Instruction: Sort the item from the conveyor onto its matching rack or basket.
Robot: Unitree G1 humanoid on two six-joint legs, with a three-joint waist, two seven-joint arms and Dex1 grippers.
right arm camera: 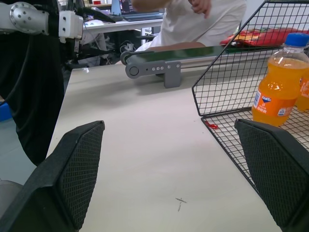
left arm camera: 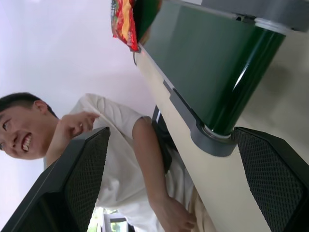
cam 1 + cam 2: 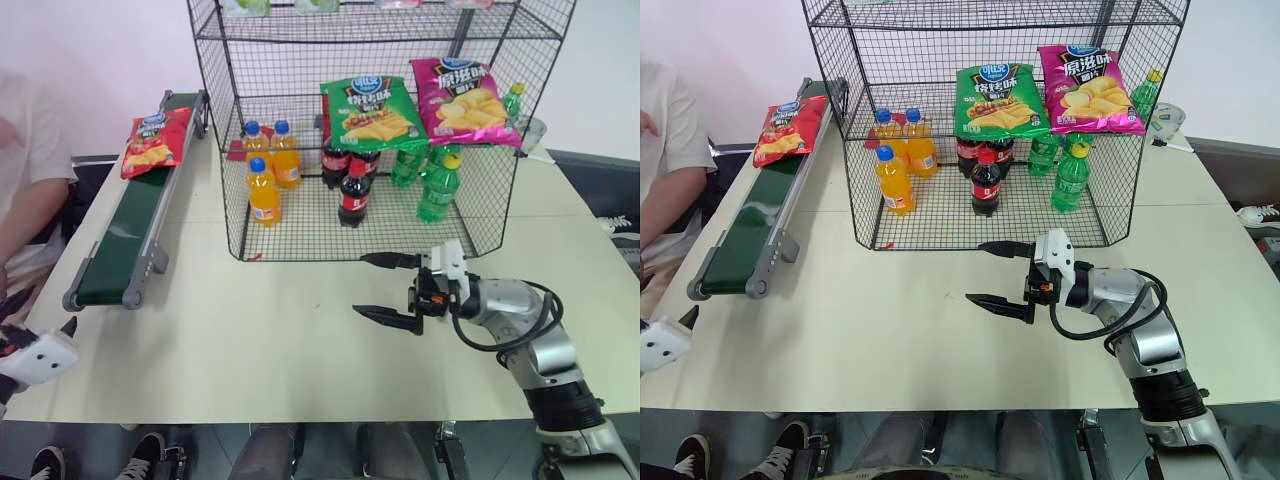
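Observation:
The item, a shiny red crisp bag (image 3: 155, 142), lies on the far end of the conveyor (image 3: 128, 228), a dark green belt along the table's left side. The black wire rack (image 3: 215, 40) stands at the back middle of the table. My left gripper (image 3: 45, 345) is low at the table's front left corner, short of the conveyor's near end (image 2: 217, 130); its fingers (image 2: 82, 179) stand apart, open and empty. My right gripper (image 3: 362, 285) hovers over the table in front of the rack, pointing left, open with nothing between its fingers (image 1: 72, 164).
A green crisp bag (image 3: 370, 110) and a magenta one (image 3: 462, 100) lie on a rack tier. Orange soda bottles (image 3: 265, 190), cola bottles (image 3: 353, 195) and green bottles (image 3: 437, 190) stand on the rack's floor. A person in a white shirt (image 3: 25, 170) sits left of the conveyor.

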